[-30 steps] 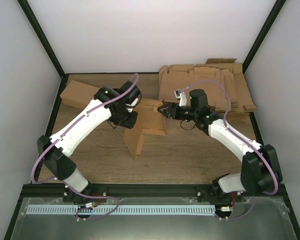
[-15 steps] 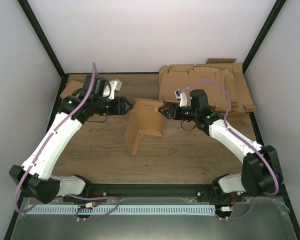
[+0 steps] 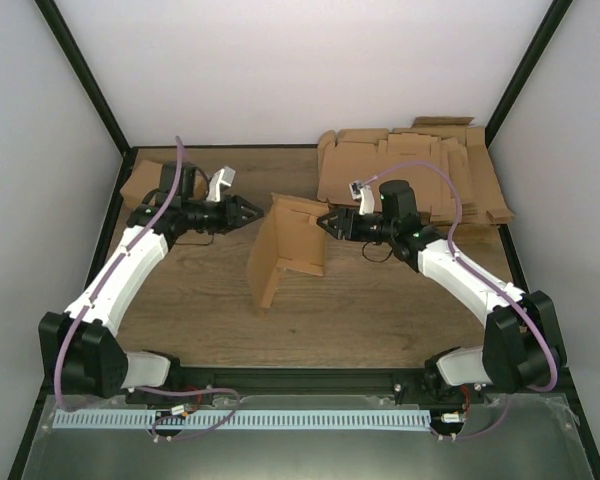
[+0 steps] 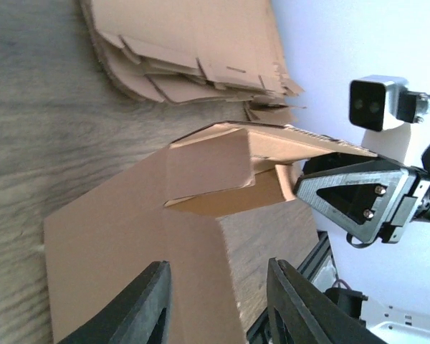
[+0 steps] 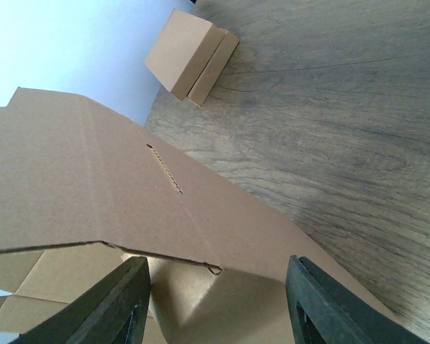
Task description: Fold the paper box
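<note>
The paper box [image 3: 290,245] stands half folded mid-table, one wall upright and a flap leaning over its back. My left gripper [image 3: 250,212] hovers just left of it, open, pointing at it without touching. In the left wrist view the paper box [image 4: 143,236] fills the space ahead of the left gripper [image 4: 218,312]. My right gripper [image 3: 328,222] is open at the box's right edge. In the right wrist view a flap of the paper box [image 5: 93,179] crosses ahead of the right gripper [image 5: 218,304], whose jaws stand wide and do not pinch it.
A thick pile of flat cardboard blanks [image 3: 410,170] lies at the back right. Another folded brown box [image 3: 145,185] rests at the back left, also seen as a folded brown box [image 5: 190,54] in the right wrist view. Black frame rails border the table.
My left arm has swung off the box to the left and now points at it from the side with jaws apart. The box has shifted slightly left. The right arm has hardly moved.
</note>
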{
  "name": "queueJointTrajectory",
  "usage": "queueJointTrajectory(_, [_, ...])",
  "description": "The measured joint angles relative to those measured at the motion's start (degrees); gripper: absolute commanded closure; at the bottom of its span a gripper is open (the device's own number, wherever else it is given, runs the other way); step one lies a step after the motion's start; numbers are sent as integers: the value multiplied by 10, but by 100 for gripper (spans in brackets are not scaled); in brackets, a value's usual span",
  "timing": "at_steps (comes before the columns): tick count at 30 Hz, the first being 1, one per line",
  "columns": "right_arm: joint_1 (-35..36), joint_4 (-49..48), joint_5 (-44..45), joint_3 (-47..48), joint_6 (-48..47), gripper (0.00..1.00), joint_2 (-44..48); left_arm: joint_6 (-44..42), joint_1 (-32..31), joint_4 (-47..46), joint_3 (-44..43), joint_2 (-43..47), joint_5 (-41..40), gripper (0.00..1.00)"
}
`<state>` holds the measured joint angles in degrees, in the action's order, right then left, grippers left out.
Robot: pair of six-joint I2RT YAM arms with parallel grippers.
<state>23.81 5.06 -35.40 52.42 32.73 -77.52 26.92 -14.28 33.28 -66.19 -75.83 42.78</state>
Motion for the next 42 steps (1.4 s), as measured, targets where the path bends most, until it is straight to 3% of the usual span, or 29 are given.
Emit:
queueJointTrajectory(8, [0, 0, -5, 0, -2, 47, 0, 2, 3, -51, 0, -33, 25, 67])
queueJointTrajectory(22, [0, 0, -17, 0, -22, 51, -4, 27, 37, -120, 10, -91, 39, 65])
queueJointTrajectory(31, [0, 0, -22, 0, -85, 75, -4, 0, 37, -112, -31, -154, 71, 65])
queueJointTrajectory(42, [33, 16, -3, 8, -208, 90, -4, -33, 37, -82, -37, -153, 89, 65])
